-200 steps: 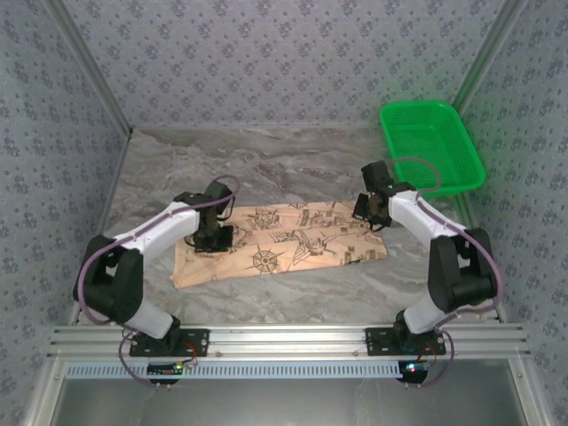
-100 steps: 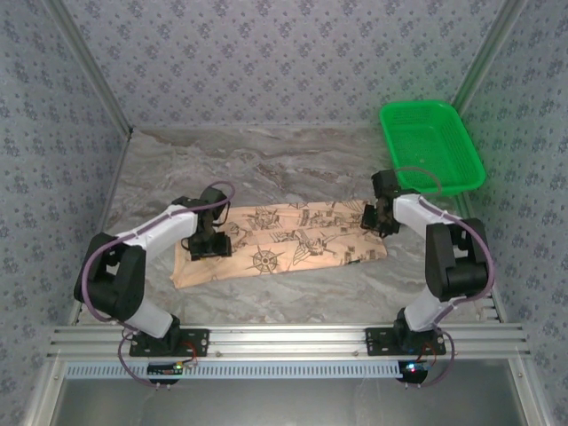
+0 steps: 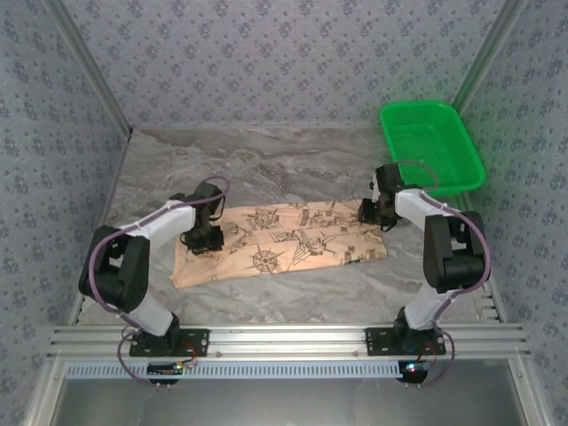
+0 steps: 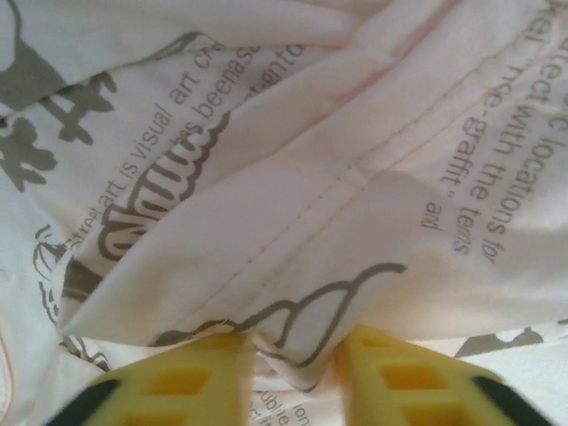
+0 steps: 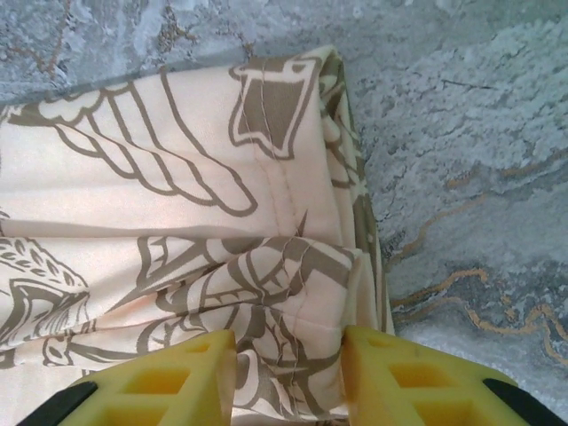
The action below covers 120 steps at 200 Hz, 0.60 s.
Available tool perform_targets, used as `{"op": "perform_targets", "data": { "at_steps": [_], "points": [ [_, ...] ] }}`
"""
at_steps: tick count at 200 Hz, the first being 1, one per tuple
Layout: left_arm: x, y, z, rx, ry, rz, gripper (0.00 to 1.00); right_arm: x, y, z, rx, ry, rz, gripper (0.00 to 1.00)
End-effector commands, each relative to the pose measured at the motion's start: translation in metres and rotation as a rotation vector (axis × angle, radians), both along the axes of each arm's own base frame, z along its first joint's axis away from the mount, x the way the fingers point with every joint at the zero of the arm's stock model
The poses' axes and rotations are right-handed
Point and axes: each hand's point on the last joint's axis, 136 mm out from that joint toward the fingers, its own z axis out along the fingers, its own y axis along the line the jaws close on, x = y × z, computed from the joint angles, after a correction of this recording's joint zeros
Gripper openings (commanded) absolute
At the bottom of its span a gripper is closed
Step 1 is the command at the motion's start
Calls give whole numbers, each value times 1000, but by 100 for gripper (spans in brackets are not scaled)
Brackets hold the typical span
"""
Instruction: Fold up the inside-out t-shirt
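Seemingly folded, the peach printed t-shirt (image 3: 284, 241) lies flat.

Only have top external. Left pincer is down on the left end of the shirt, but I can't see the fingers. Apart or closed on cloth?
Observer: Apart. In the left wrist view the left pincer has a folded corner of the t-shirt poking up between its fingers.
Operator: Right side?
Observer: The right pincer is also apart. The cloth between its fingers is bunched, not flat.
Operator: How close is it to the shirt's edge?
Observer: Right at it. Stacked fold layers end just beyond its right-hand finger, and bare table lies past them.
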Motion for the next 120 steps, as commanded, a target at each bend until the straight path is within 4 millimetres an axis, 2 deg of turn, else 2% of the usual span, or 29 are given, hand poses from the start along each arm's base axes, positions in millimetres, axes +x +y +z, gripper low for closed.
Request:
{"op": "perform_targets", "data": {
  "at_steps": [1, 22, 51, 91, 120],
  "points": [
    [5, 1, 1, -3, 5, -1, 14, 10, 0, 14, 21, -44, 40, 30],
    [5, 1, 3, -34, 8, 7, 0, 8, 1, 13, 29, -41, 65, 14],
    [7, 3, 14, -70, 3, 6, 0, 3, 2, 23, 5, -68, 96, 9],
    [4, 8, 32, -69, 9, -24, 0, -19, 1, 32, -96, -82, 123, 12],
    [-9, 4, 30, -101, 45, -32, 0, -50, -16, 7, -137, -11, -33, 26]
  ]
}}
